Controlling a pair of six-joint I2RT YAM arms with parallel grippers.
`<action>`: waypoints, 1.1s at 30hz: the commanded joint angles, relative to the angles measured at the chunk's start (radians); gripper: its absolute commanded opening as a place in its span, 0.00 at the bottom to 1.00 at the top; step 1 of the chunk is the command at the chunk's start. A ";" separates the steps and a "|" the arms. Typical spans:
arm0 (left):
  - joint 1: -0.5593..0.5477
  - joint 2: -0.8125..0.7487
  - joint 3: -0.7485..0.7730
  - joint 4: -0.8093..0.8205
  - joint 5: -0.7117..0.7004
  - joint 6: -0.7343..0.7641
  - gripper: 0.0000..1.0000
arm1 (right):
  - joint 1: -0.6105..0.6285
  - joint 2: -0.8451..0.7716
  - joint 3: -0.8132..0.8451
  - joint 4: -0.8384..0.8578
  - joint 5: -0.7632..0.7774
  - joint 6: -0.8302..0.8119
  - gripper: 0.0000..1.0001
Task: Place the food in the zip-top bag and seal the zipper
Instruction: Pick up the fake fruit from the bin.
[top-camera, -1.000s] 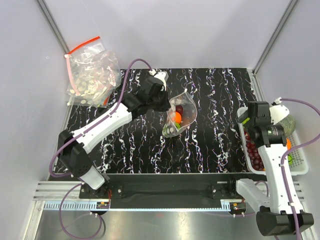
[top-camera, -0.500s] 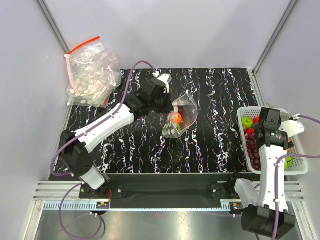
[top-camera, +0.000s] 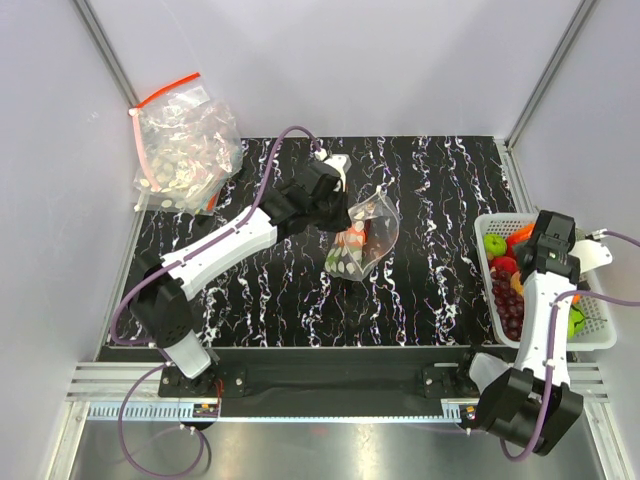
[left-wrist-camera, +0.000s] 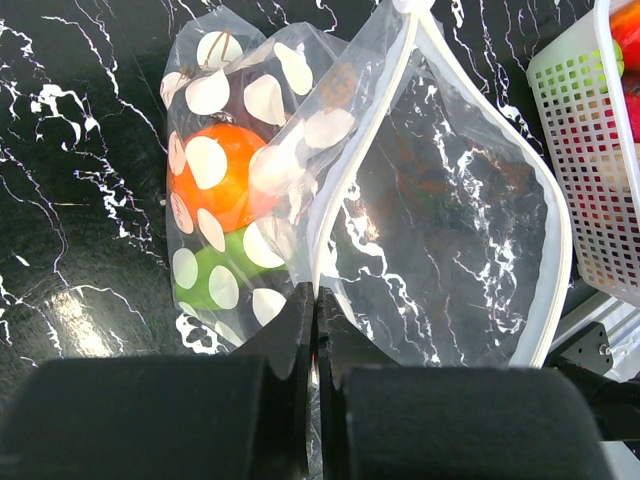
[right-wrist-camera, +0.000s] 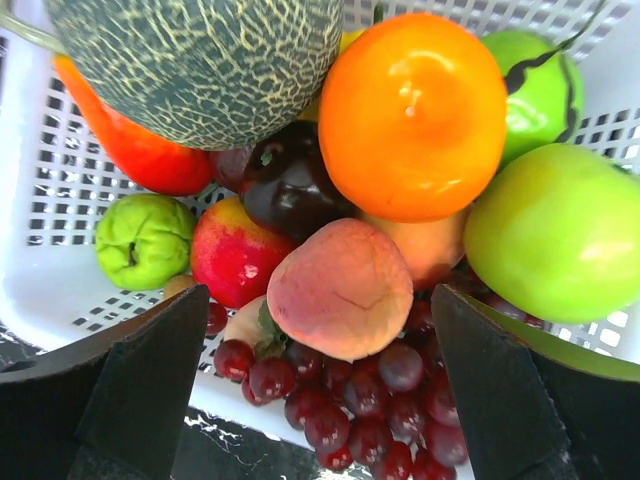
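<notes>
The zip-top bag (top-camera: 365, 238) is clear with white oval spots and sits mid-table, its mouth gaping. Inside it lie an orange fruit (left-wrist-camera: 225, 175) and a green one (left-wrist-camera: 212, 282). Its pale zipper (left-wrist-camera: 372, 130) runs along the mouth edge. My left gripper (left-wrist-camera: 316, 300) (top-camera: 338, 212) is shut on that edge. My right gripper (right-wrist-camera: 320, 300) (top-camera: 548, 262) hangs open over the white basket (top-camera: 500, 335), with nothing between its fingers. A peach (right-wrist-camera: 340, 290) lies just below them, on red grapes (right-wrist-camera: 370, 400).
The basket (right-wrist-camera: 60, 250) also holds a melon (right-wrist-camera: 200, 60), an orange (right-wrist-camera: 415, 110), green apples (right-wrist-camera: 555, 230), a red apple (right-wrist-camera: 235, 255) and a dark plum (right-wrist-camera: 290, 185). A heap of spotted bags with a red strip (top-camera: 185, 140) fills the far left corner.
My right arm has swung right, from the basket's left rim to above its fruit. My left arm has reached a little further right with the bag's edge in its grip.
</notes>
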 joint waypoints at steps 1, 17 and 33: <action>-0.004 -0.004 0.053 0.016 -0.007 0.002 0.00 | -0.014 0.019 -0.023 0.069 -0.033 -0.006 1.00; -0.006 -0.007 0.047 0.022 -0.007 0.004 0.00 | -0.028 0.021 -0.151 0.169 -0.102 0.064 0.95; -0.010 -0.009 0.049 0.022 -0.007 0.002 0.00 | -0.028 -0.217 -0.018 0.149 -0.112 -0.120 0.55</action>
